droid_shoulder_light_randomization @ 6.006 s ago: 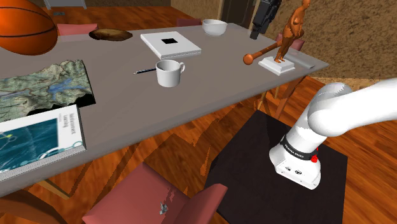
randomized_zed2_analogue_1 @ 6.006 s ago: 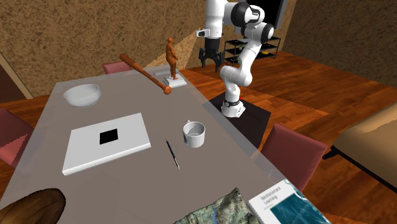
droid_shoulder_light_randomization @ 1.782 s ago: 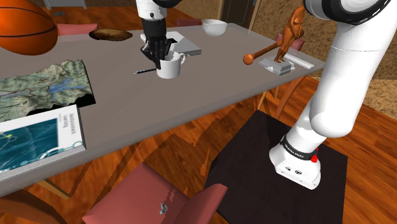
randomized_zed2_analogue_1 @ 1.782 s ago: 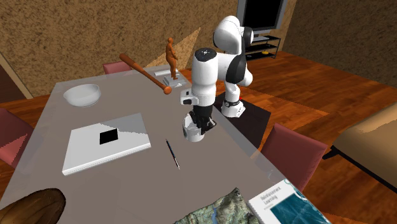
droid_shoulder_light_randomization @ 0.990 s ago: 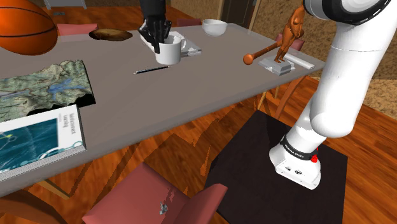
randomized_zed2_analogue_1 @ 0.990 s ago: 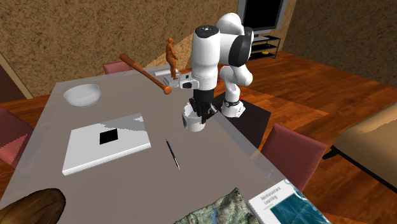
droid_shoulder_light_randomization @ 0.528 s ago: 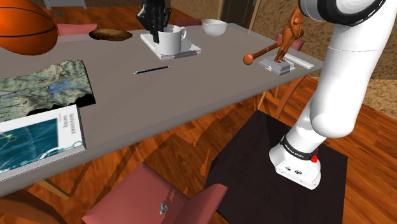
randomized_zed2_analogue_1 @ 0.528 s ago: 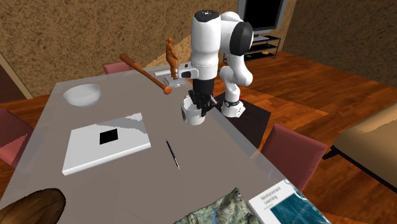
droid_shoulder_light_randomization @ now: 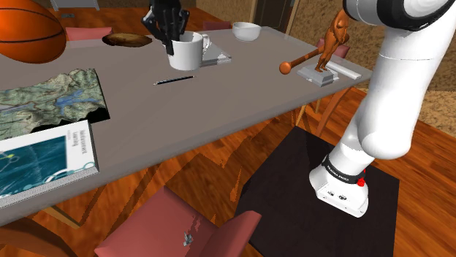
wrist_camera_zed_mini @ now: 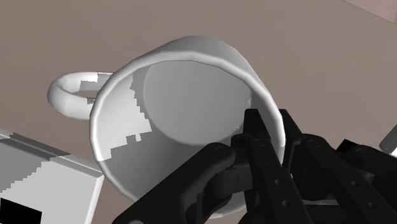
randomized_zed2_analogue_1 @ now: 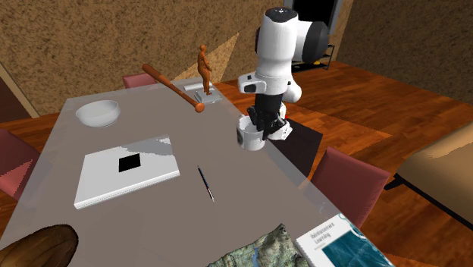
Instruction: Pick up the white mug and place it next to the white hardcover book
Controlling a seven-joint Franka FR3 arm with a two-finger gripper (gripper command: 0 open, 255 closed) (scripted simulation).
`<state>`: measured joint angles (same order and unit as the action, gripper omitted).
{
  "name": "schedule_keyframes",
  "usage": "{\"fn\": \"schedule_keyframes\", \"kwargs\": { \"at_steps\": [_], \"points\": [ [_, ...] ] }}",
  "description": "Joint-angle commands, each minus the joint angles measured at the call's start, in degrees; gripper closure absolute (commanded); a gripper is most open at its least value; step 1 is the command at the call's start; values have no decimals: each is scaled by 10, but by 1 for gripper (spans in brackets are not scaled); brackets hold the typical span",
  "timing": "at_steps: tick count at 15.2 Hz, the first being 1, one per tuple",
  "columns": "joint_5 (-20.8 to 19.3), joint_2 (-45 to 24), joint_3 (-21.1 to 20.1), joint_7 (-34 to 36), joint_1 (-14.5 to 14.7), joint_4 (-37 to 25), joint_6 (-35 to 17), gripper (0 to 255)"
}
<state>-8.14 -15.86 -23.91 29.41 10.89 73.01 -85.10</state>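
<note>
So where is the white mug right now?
The white mug is clasped in the tool, off the table; in the shoulder view it sits top centre, covering part of the white book, above the pen.

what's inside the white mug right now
In the wrist view the mug holds no contents: its inner wall and bottom are bare. One black finger of the gripper reaches in over the rim, clasping the wall, and covers the part of the inside beneath it.
</note>
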Motion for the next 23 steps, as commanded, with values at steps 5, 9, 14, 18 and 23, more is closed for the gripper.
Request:
{"fn": "schedule_keyframes", "kwargs": {
  "at_steps": [5, 9, 14, 18, 23],
  "points": [
    [-10, -17, -27, 82, 59, -19, 9, 255],
    [-23, -41, -42, 135, 104, -51, 22, 255],
    [-30, -55, -50, 169, 131, -54, 14, 255],
    [-24, -43, -50, 169, 121, -4, -24, 255],
    [-20, -33, -49, 169, 113, 49, -68, 255]
  ]
}}
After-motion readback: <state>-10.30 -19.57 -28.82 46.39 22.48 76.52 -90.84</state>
